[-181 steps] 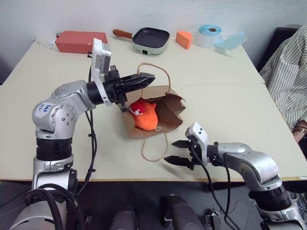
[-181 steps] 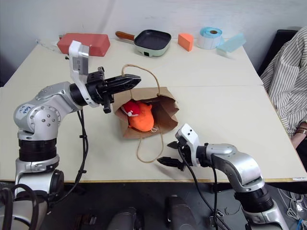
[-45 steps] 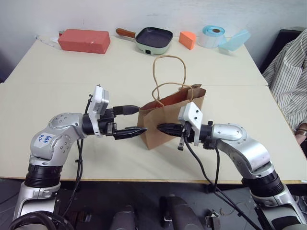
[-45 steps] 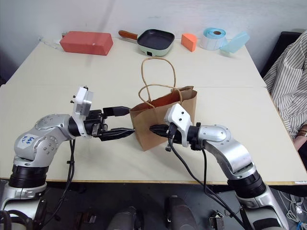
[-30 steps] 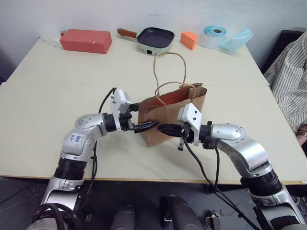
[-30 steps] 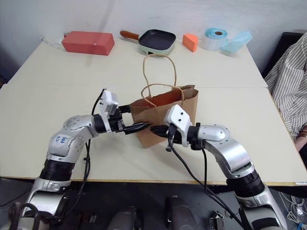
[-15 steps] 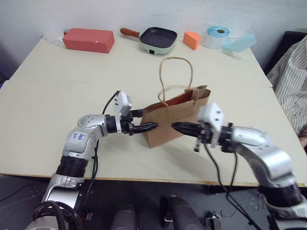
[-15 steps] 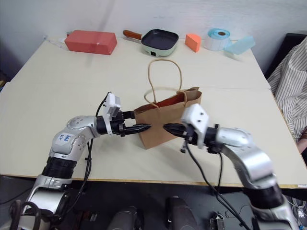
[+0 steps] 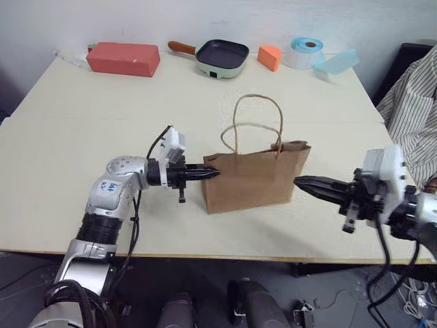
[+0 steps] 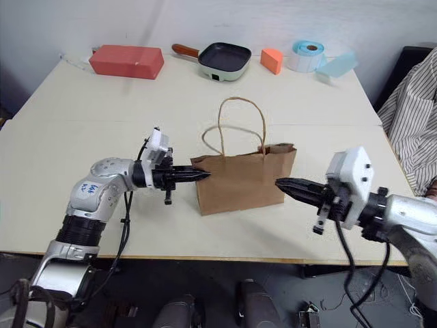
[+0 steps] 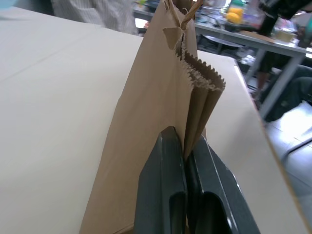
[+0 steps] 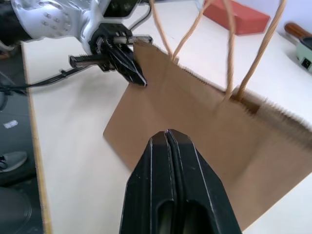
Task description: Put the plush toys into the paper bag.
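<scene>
Cream worktop (image 9: pixel 82 137) with the paper bag (image 9: pixel 256 179) standing upright near the middle.

Everything else sits well behind the bag along the far edge: red box (image 9: pixel 123 58) off to the left, small black pan (image 9: pixel 220 55) with a wooden handle about straight behind it, then an orange wedge block (image 9: pixel 269 57), a blue tape roll (image 9: pixel 301 51) and a pale blue piece (image 9: pixel 335 61) to the right.
</scene>
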Robot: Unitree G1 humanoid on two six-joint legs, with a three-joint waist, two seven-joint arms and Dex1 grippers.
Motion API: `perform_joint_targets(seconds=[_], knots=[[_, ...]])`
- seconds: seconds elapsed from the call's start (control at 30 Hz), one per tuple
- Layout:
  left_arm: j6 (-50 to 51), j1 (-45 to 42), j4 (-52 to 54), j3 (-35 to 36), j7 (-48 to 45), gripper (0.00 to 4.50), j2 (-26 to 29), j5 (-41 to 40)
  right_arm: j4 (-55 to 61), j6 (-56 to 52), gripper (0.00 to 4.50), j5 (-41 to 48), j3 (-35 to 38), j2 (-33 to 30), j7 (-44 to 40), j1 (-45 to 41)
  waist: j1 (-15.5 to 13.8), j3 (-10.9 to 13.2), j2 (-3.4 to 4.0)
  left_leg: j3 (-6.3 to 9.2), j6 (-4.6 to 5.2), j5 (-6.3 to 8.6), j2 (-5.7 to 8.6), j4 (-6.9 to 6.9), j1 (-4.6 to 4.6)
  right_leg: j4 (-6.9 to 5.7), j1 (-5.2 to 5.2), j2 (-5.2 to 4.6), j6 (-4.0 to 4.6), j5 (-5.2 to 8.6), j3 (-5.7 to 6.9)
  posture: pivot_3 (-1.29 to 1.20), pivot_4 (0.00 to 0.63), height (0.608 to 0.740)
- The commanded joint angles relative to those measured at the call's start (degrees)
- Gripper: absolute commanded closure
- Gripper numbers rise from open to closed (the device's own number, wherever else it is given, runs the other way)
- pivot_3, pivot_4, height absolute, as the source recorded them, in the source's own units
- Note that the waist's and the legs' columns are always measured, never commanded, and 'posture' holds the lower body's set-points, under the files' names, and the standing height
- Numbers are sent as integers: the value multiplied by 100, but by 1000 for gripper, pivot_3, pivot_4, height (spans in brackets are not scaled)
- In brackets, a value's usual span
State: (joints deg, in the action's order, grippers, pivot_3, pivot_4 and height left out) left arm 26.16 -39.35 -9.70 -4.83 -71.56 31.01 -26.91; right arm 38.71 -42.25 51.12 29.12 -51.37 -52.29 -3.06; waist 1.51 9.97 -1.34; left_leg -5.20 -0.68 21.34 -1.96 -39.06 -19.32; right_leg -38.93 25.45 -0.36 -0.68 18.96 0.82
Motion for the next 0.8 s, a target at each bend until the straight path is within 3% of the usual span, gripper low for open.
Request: perform_joint_targets(seconds=[0.03,0.17,0.4,0.47,0.57,0.7,0.8], knots=[[-179,-636,-253,90,-949,4500,367,-141,62,-583,3599,1301,1338,-593,-710,337,-8,0,0,0,0,0,0,-1,-2,0,0,-1,0,0,2,0,150,740],[-711,-1073,-914,-165,-1504,4500,375,214,-208,-880,2378,1665,2120,-1042,-1094,624,-16,-2,-4,1,6,3,8,-1,4,6,-10,-3,-1,1,0,0,150,740],[-983,-797,-969,-245,-1313,4500,271,523,-211,-385,73,1089,1671,-889,-956,772,23,-3,-9,-2,8,4,6,-1,6,0,-8,1,-4,2,-6,0,150,740],[-844,-626,-755,-276,-1162,4500,389,644,-241,-264,29,984,1488,-857,-962,731,23,-3,-9,-3,8,4,5,-1,8,-1,-8,0,-4,2,-8,0,150,740],[-294,-145,-19,72,-1002,3881,839,373,-411,-168,0,918,1306,-960,-1178,651,29,-3,-9,-3,8,4,4,0,7,-1,-6,0,-4,2,-10,0,150,740],[619,366,793,740,-766,2661,1563,-136,-699,-62,0,763,1111,-1112,-1486,515,12,-3,-9,0,8,4,-1,1,8,-2,-3,-1,-4,2,-9,0,150,740],[1715,762,1324,1620,-774,1710,2458,-819,-1087,60,0,570,891,-1333,-1897,358,31,-1,-12,0,9,5,-1,1,5,1,-3,-3,-4,2,-9,0,150,740]])
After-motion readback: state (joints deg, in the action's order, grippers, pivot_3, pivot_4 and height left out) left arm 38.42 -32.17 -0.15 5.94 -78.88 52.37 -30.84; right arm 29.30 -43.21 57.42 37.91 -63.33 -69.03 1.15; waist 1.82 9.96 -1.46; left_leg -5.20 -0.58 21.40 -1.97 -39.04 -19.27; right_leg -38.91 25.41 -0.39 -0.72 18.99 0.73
